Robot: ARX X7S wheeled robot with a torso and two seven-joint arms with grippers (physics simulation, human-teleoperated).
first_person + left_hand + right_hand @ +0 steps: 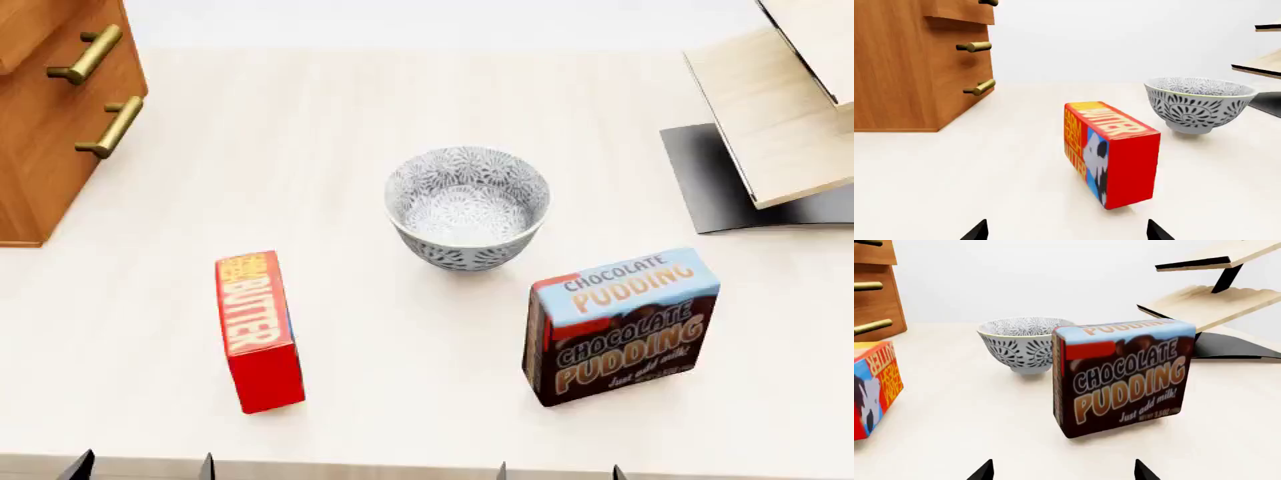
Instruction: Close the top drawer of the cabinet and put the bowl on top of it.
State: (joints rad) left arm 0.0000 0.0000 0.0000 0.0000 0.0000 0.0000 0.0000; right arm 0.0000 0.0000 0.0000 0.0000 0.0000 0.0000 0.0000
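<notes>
The grey-and-white patterned bowl stands upright and empty at the middle of the table, also in the left wrist view and the right wrist view. The reddish-brown cabinet stands at the far left. Its top drawer juts out past the drawers below it. My left gripper is open over bare table, short of the butter box. My right gripper is open too, short of the pudding box. In the head view only the tips of both show, at the near edge.
A red butter box lies in front of my left gripper, right of the cabinet. A chocolate pudding box stands in front of my right gripper, right of the bowl. A pale wooden structure on a black base occupies the far right.
</notes>
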